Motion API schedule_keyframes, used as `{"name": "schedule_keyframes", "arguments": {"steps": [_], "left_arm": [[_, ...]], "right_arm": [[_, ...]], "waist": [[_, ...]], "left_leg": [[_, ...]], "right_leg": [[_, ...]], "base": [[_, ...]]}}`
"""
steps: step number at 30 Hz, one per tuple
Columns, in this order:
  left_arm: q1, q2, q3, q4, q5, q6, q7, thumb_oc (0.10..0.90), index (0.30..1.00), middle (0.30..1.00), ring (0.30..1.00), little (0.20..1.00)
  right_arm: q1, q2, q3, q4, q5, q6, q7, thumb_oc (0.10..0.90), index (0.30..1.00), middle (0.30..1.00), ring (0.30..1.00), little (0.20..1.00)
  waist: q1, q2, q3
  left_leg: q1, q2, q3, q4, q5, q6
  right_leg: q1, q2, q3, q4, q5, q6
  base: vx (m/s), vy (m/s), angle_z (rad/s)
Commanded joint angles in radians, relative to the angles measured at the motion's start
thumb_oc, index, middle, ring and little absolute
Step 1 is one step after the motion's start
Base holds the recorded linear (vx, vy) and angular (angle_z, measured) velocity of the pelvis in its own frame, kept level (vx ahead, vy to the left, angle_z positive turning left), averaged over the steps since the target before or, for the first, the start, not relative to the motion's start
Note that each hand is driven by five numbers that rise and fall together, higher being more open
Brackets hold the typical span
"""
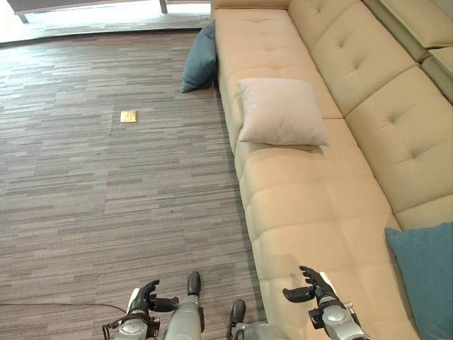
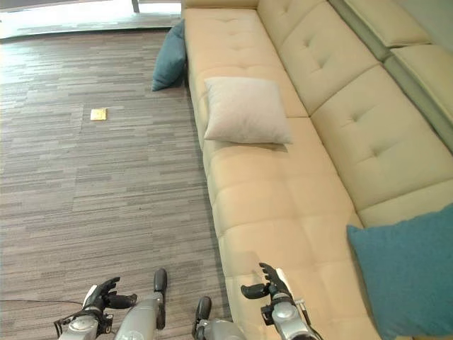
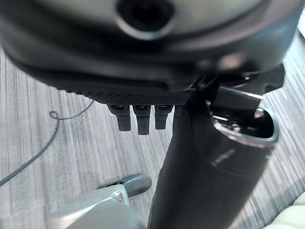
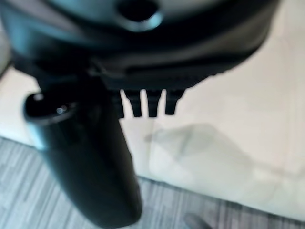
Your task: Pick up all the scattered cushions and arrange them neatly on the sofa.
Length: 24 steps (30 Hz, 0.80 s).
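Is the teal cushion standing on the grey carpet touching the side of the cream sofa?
Touching. In the left eye view the teal cushion stands on the grey carpet and leans against the cream sofa, with no carpet showing between them.

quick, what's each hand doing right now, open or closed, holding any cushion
Left hand: open, fingers relaxed, holding nothing, over the carpet.
Right hand: open, fingers relaxed, holding nothing, over the sofa seat.

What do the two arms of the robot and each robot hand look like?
Both arms are silver-grey metal with rounded casings. The left robot hand and the right robot hand are dark, with a row of black fingers and a thick black thumb. Some white shows at each.
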<state>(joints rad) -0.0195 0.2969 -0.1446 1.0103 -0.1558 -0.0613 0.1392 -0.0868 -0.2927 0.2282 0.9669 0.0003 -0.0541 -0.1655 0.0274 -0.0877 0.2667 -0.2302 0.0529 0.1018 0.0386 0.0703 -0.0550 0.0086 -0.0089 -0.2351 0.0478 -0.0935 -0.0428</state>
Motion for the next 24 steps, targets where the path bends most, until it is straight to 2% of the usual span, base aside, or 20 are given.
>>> {"name": "schedule_keyframes", "arguments": {"steps": [1, 4, 6, 7, 10, 11, 12, 13, 14, 15, 16, 17, 18, 20, 22, 23, 24], "left_arm": [[0.023, 0.033, 0.007, -0.021, 0.035, -0.018, 0.004, 0.800, 0.900, 0.900, 0.900, 0.900], [0.024, 0.048, 0.012, -0.030, 0.033, -0.018, 0.007, 0.800, 0.900, 0.900, 0.900, 0.900], [0.025, 0.050, 0.018, -0.044, 0.027, -0.019, 0.011, 0.800, 0.900, 0.900, 0.900, 0.900], [0.024, 0.050, 0.019, -0.047, 0.021, -0.021, 0.011, 0.800, 0.900, 0.900, 0.900, 0.900], [0.022, 0.044, 0.017, -0.046, 0.015, -0.022, 0.007, 0.800, 0.900, 0.900, 0.900, 0.900], [0.018, 0.044, 0.014, -0.043, 0.013, -0.023, 0.008, 0.800, 0.900, 0.900, 0.900, 0.900], [0.018, 0.044, 0.014, -0.042, 0.013, -0.023, 0.008, 0.800, 0.900, 0.900, 0.900, 0.900], [0.014, 0.043, 0.013, -0.038, 0.012, -0.022, 0.006, 0.800, 0.900, 0.900, 0.900, 0.900], [0.003, 0.040, 0.013, -0.034, 0.010, -0.024, 0.008, 0.800, 0.900, 0.900, 0.900, 0.900], [-0.002, 0.037, 0.013, -0.031, 0.009, -0.024, 0.004, 0.800, 0.900, 0.900, 0.900, 0.900], [-0.009, 0.026, 0.015, -0.027, -0.009, -0.028, 0.001, 0.800, 0.900, 0.900, 0.900, 0.900], [-0.005, 0.015, 0.013, -0.036, -0.014, -0.030, 0.000, 0.800, 0.900, 0.900, 0.900, 0.900], [-0.002, 0.010, 0.005, -0.045, -0.011, -0.031, 0.000, 0.800, 0.900, 0.900, 0.900, 0.900], [0.007, -0.002, -0.004, -0.060, -0.012, -0.026, -0.009, 0.800, 0.900, 0.900, 0.900, 0.900], [0.020, -0.001, -0.015, -0.087, -0.014, -0.023, -0.014, 0.800, 0.900, 0.900, 0.900, 0.900], [0.025, 0.002, -0.015, -0.106, -0.017, -0.023, -0.015, 0.800, 0.900, 0.900, 0.900, 0.900], [0.028, 0.003, -0.011, -0.114, -0.026, -0.019, -0.015, 0.800, 0.900, 0.900, 0.900, 0.900]], "right_arm": [[0.031, 0.004, 0.011, -0.056, -0.022, -0.013, -0.020, 0.800, 0.900, 0.900, 0.900, 0.900], [0.029, 0.017, 0.024, -0.054, -0.023, -0.005, -0.013, 0.800, 0.900, 0.900, 0.900, 0.900], [0.029, 0.022, 0.026, -0.061, -0.024, -0.008, -0.015, 0.800, 0.900, 0.900, 0.900, 0.900], [0.027, 0.023, 0.028, -0.062, -0.021, -0.009, -0.012, 0.800, 0.900, 0.900, 0.900, 0.900], [0.018, 0.018, 0.035, -0.056, -0.021, -0.008, -0.007, 0.800, 0.900, 0.900, 0.900, 0.900], [0.013, 0.018, 0.037, -0.055, -0.020, -0.009, -0.007, 0.800, 0.900, 0.900, 0.900, 0.900], [0.013, 0.018, 0.038, -0.055, -0.019, -0.009, -0.007, 0.800, 0.900, 0.900, 0.900, 0.900], [0.010, 0.014, 0.041, -0.054, -0.018, -0.005, -0.006, 0.800, 0.900, 0.900, 0.900, 0.900], [0.011, 0.012, 0.042, -0.054, -0.018, -0.005, -0.008, 0.800, 0.900, 0.900, 0.900, 0.900], [0.011, 0.008, 0.041, -0.055, -0.021, -0.001, -0.008, 0.800, 0.900, 0.900, 0.900, 0.900], [0.020, 0.005, 0.038, -0.055, -0.025, 0.000, -0.011, 0.800, 0.900, 0.900, 0.900, 0.900], [0.029, 0.005, 0.034, -0.050, -0.021, -0.002, -0.012, 0.800, 0.900, 0.900, 0.900, 0.900], [0.037, 0.005, 0.029, -0.049, -0.016, -0.004, -0.011, 0.800, 0.900, 0.900, 0.900, 0.900], [0.050, 0.008, 0.011, -0.041, -0.009, -0.007, -0.010, 0.800, 0.900, 0.900, 0.900, 0.900], [0.055, 0.004, 0.004, -0.050, 0.007, -0.011, -0.008, 0.800, 0.900, 0.900, 0.900, 0.900], [0.050, -0.001, 0.003, -0.054, 0.019, -0.016, -0.008, 0.800, 0.900, 0.900, 0.900, 0.900], [0.043, -0.006, 0.003, -0.054, 0.025, -0.014, -0.009, 0.800, 0.900, 0.900, 0.900, 0.900]], "waist": [[-0.024, -0.045, -0.090], [-0.036, -0.033, -0.076], [-0.039, -0.023, -0.069], [-0.043, -0.021, -0.065], [-0.057, -0.011, -0.066], [-0.062, -0.016, -0.066], [-0.063, -0.015, -0.063], [-0.075, -0.027, -0.060], [-0.084, -0.032, -0.055], [-0.091, -0.030, -0.051], [-0.095, -0.035, -0.053], [-0.096, -0.034, -0.057], [-0.104, -0.033, -0.068], [-0.116, -0.030, -0.097], [-0.124, -0.032, -0.101], [-0.115, -0.037, -0.092], [-0.110, -0.048, -0.086]], "left_leg": [[0.056, -0.066, 0.008, 0.048, -0.108, 0.087], [0.114, -0.086, 0.009, 0.036, -0.135, 0.122], [0.146, -0.084, 0.008, 0.027, -0.151, 0.132], [0.171, -0.090, 0.000, 0.017, -0.160, 0.135], [0.214, -0.102, -0.028, -0.004, -0.179, 0.137], [0.224, -0.110, -0.033, -0.009, -0.186, 0.136], [0.228, -0.109, -0.035, -0.010, -0.187, 0.135], [0.252, -0.130, -0.055, -0.014, -0.201, 0.134], [0.275, -0.142, -0.073, -0.018, -0.211, 0.132], [0.294, -0.146, -0.086, -0.022, -0.222, 0.128], [0.312, -0.162, -0.101, -0.017, -0.239, 0.122], [0.328, -0.167, -0.107, -0.010, -0.257, 0.122], [0.340, -0.162, -0.116, -0.003, -0.265, 0.115], [0.340, -0.146, -0.107, 0.054, -0.270, 0.068], [0.290, -0.115, -0.058, 0.215, -0.212, 0.017], [0.242, -0.097, -0.041, 0.342, -0.167, -0.007], [0.191, -0.089, -0.028, 0.433, -0.137, -0.017]], "right_leg": [[-0.002, -0.116, 0.073, 0.245, -0.064, 0.131], [-0.070, -0.141, 0.116, 0.425, 0.039, 0.145], [-0.122, -0.147, 0.128, 0.488, 0.059, 0.143], [-0.142, -0.135, 0.134, 0.478, 0.041, 0.135], [-0.187, -0.079, 0.139, 0.382, 0.006, 0.125], [-0.216, -0.065, 0.132, 0.316, 0.015, 0.123], [-0.211, -0.064, 0.130, 0.314, 0.014, 0.123], [-0.249, -0.039, 0.130, 0.205, 0.049, 0.132], [-0.280, -0.022, 0.131, 0.155, 0.077, 0.139], [-0.281, -0.018, 0.113, 0.116, 0.090, 0.145], [-0.265, -0.028, 0.077, 0.069, 0.088, 0.140], [-0.236, -0.028, 0.079, 0.065, 0.082, 0.125], [-0.230, -0.013, 0.100, 0.079, 0.077, 0.113], [-0.195, -0.021, 0.074, 0.067, 0.068, 0.095], [-0.143, -0.018, 0.063, 0.041, 0.061, 0.076], [-0.113, -0.012, 0.073, 0.032, 0.054, 0.062], [-0.098, -0.015, 0.076, 0.027, 0.048, 0.048]], "base": [[0.48, 0.406, -0.26], [0.24, 0.244, -0.04], [0.22, 0.145, 0.09], [0.27, 0.105, 0.03], [0.28, 0.060, -0.02], [0.19, 0.020, 0.06], [0.26, 0.008, 0.00], [0.29, 0.009, -0.02], [0.38, 0.017, -0.11], [0.41, 0.008, -0.04], [0.41, -0.006, 0.25], [0.44, -0.034, 0.60], [0.37, -0.052, 0.70], [0.38, -0.093, 0.60], [0.29, -0.101, 0.74], [0.20, -0.086, 0.67], [0.19, -0.093, 0.38]]}}
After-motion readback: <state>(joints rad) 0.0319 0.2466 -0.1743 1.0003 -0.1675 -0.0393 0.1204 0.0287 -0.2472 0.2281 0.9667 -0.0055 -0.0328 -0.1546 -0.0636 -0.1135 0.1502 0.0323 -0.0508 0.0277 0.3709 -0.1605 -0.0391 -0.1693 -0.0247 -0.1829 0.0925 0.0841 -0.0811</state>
